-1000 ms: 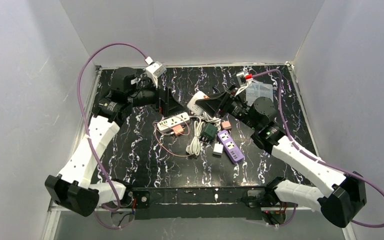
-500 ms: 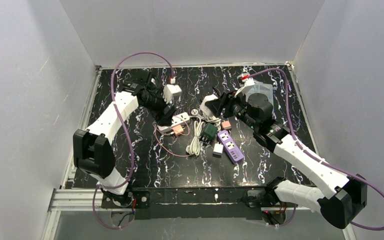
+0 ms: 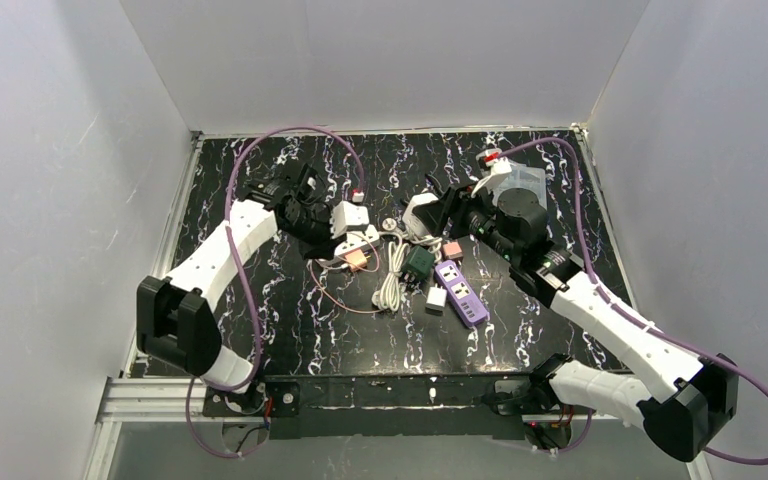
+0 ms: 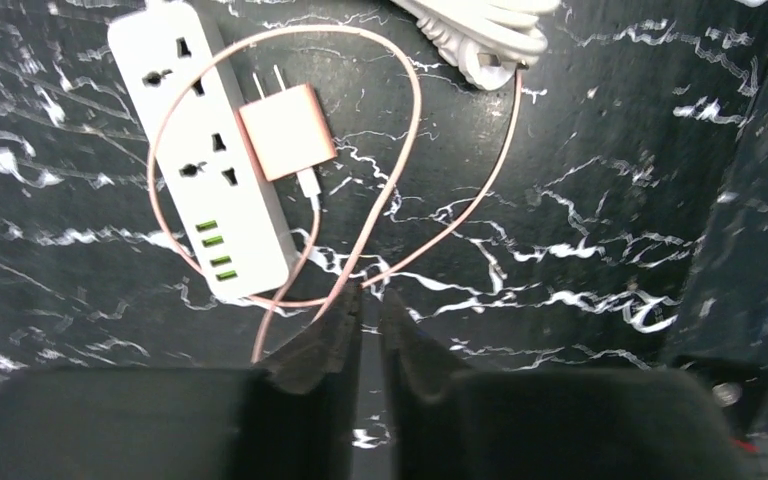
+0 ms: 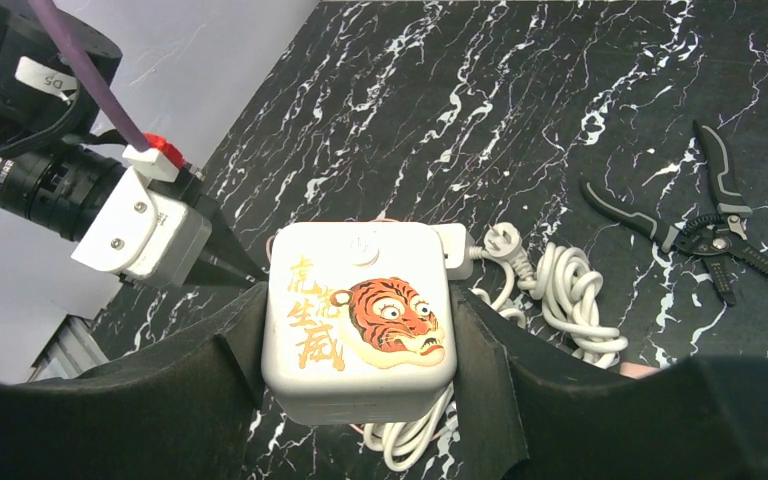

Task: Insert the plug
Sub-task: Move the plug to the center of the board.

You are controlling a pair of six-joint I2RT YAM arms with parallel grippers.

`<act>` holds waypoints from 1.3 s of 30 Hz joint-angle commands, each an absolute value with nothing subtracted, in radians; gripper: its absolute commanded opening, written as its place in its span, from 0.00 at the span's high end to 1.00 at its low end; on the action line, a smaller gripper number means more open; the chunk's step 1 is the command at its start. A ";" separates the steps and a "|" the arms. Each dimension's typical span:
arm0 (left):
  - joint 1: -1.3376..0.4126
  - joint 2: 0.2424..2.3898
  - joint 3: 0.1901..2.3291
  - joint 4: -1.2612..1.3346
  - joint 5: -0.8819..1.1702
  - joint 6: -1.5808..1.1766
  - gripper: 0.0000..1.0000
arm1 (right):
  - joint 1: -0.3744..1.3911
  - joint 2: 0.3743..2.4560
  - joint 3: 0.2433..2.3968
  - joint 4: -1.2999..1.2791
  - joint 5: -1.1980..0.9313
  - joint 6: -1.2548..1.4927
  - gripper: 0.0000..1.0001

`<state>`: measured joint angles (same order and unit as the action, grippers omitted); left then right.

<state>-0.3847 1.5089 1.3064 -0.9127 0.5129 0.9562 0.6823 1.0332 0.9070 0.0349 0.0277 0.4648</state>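
Two arms are reaching toward the clutter at the centre of the black marbled table (image 3: pixel 290 320). In the left wrist view the left gripper (image 4: pixel 370 300) is pointing down at the table with its jaws drawn narrow, only a thin slit showing between them. The pink cable (image 4: pixel 358 280) is running right up to its tips, and whether it is pinched cannot be told. At 11 o'clock from those tips the pink charger plug (image 4: pixel 288 130) is lying flat on the table. It is resting against the 3 o'clock edge of the white power strip (image 4: pixel 195 150), with its prongs pointing to about 11 o'clock and sitting in no socket. The cable is looping out from the charger and back toward the gripper. A white coiled cord (image 4: pixel 490 30) is lying at 1 o'clock.

In the right wrist view the right gripper (image 5: pixel 360 335) is clamping a white cube adapter (image 5: pixel 360 300) with a tiger print, one finger pressing on each side and the cube raised off the table. A pair of wire strippers (image 5: pixel 705 225) is lying at 3 o'clock of the cube.

In the top view a purple power strip (image 3: pixel 460 292) is lying at 4 o'clock of the pink charger plug.
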 commanded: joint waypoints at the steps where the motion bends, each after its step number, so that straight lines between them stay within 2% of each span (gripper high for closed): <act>1: -0.403 1.426 1.278 -0.869 0.487 0.940 1.00 | 0.682 0.997 0.963 0.065 0.050 0.460 0.99; 5: -0.398 1.321 1.290 -0.843 0.460 0.825 1.00 | 0.682 0.991 0.959 0.063 0.049 0.451 0.99; 9: -0.318 1.135 1.329 -0.852 0.527 0.684 1.00 | 0.682 0.988 0.957 0.063 0.047 0.432 0.99; 13: -0.307 0.933 1.271 -0.976 0.556 0.720 0.99 | 0.680 0.988 0.952 0.064 0.036 0.416 0.99; 14: -0.309 0.892 1.239 -0.993 0.564 0.742 0.77 | 0.681 0.988 0.950 0.064 0.037 0.417 0.99; 15: -0.312 0.858 1.205 -0.997 0.572 0.762 0.44 | 0.681 0.986 0.945 0.066 0.035 0.422 0.99; 16: -0.315 0.844 1.175 -0.995 0.582 0.798 0.36 | 0.680 0.985 0.942 0.069 0.034 0.426 0.99; 18: -0.324 0.869 1.143 -0.971 0.587 0.854 0.13 | 0.680 0.983 0.943 0.073 0.035 0.431 0.99; 20: -0.341 0.959 1.157 -0.964 0.584 0.909 0.03 | 0.680 0.983 0.953 0.069 0.041 0.430 0.99; 25: -0.402 1.171 1.166 -0.829 0.500 1.051 0.02 | 0.679 0.978 0.970 0.072 0.048 0.433 0.99; 30: -0.459 1.239 1.113 -0.739 0.456 1.231 0.02 | 0.678 0.979 0.982 0.075 0.049 0.441 0.99; 36: -0.485 1.308 1.060 -0.650 0.411 1.308 0.02 | 0.677 0.964 0.987 0.080 0.054 0.457 0.99; 38: -0.508 1.334 1.034 -0.607 0.382 1.338 0.13 | 0.676 0.958 0.979 0.086 0.057 0.461 0.99; 39: -0.518 1.344 1.026 -0.601 0.368 1.356 0.24 | 0.676 0.955 0.976 0.084 0.061 0.462 0.99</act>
<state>-0.4847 1.3056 1.0683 -0.6662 0.4183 1.2629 0.6807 0.9951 0.9272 0.0013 0.0319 0.4454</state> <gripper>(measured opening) 0.886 0.664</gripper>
